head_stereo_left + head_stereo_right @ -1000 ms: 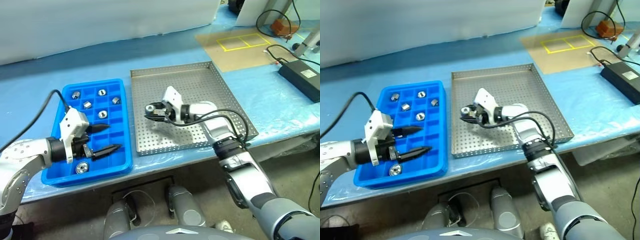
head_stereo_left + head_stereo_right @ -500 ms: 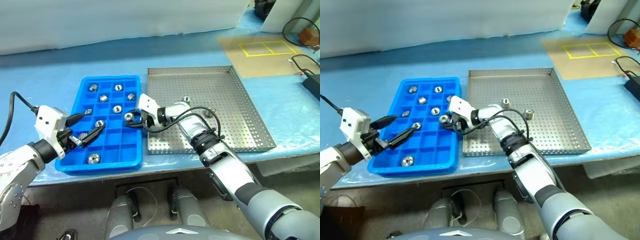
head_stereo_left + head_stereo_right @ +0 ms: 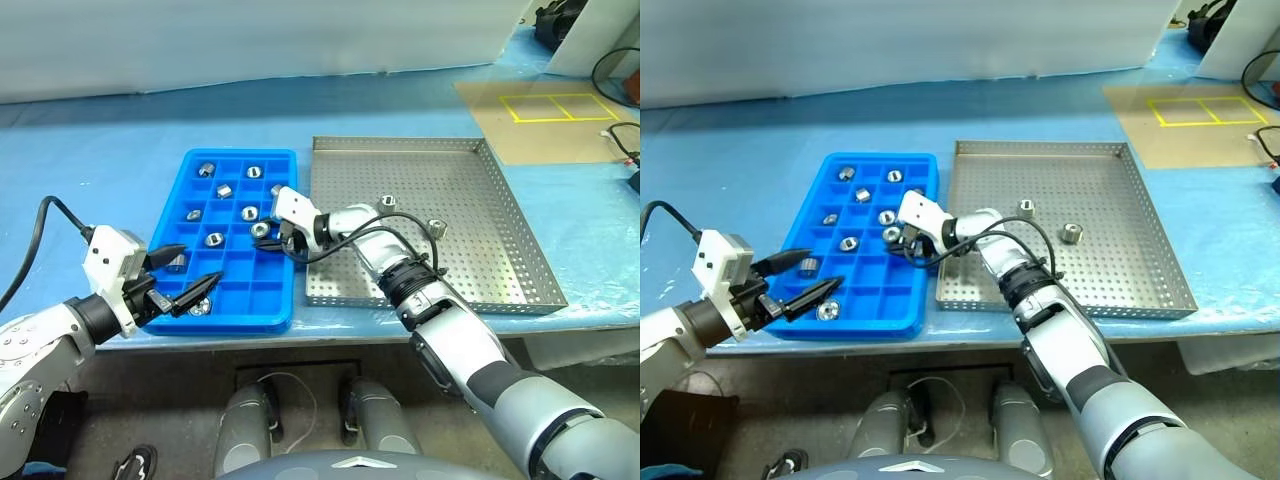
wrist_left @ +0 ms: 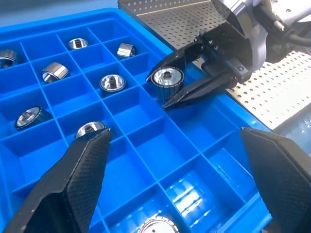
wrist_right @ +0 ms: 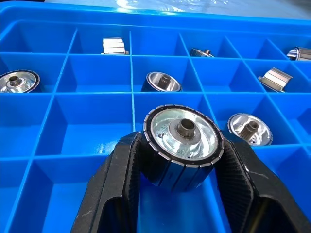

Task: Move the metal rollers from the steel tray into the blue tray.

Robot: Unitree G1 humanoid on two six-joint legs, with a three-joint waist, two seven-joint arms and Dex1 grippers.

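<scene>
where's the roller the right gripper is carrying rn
The roller is clamped in the right gripper, held over the right-hand column of the blue tray, close to the steel tray.

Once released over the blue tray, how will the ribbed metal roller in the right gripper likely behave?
The shiny ribbed metal roller looks solid, so probably stiff and heavy for its size. Its round shape could roll, but the blue compartment tray's walls should contain it. The right gripper clamps its grooved rim, which likely resists slipping.
</scene>
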